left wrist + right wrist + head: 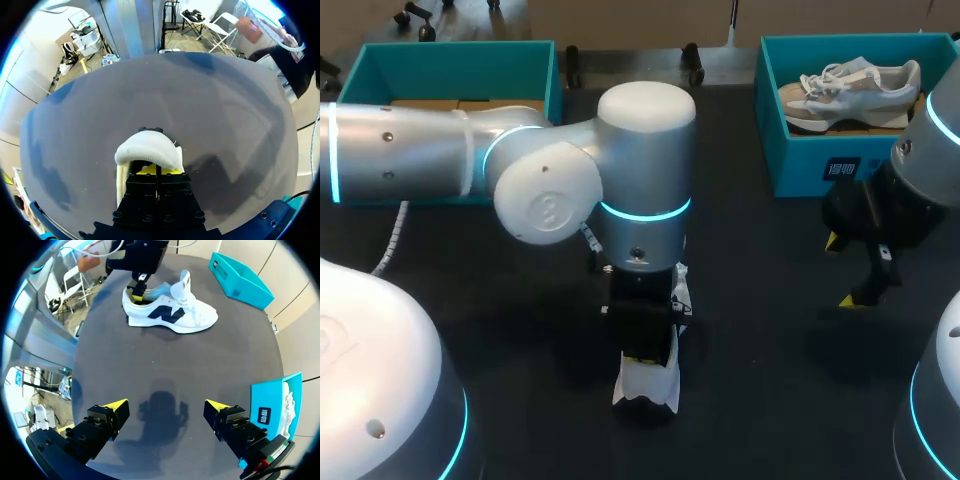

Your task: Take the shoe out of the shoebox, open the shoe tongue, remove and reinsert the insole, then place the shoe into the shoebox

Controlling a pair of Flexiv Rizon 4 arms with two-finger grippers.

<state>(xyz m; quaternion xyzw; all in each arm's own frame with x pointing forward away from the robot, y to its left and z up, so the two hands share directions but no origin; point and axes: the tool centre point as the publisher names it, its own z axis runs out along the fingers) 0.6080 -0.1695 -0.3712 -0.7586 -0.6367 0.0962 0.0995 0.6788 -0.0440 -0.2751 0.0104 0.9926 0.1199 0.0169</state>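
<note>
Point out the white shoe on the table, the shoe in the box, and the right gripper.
white shoe on the table [170, 315], right wrist view, on its side panel.
shoe in the box [850, 92], head view, on its side.
right gripper [166, 405], right wrist view, midway between its open fingertips.

Sneaker [170, 315] at ctr of bench [770, 400], L hand [156, 170] at its heel end. Behind: L shoebox [460, 55] far L, R shoebox [810, 160] far R w/ second sneaker [850, 92] inside. R hand [166, 406] before R shoebox.
</note>
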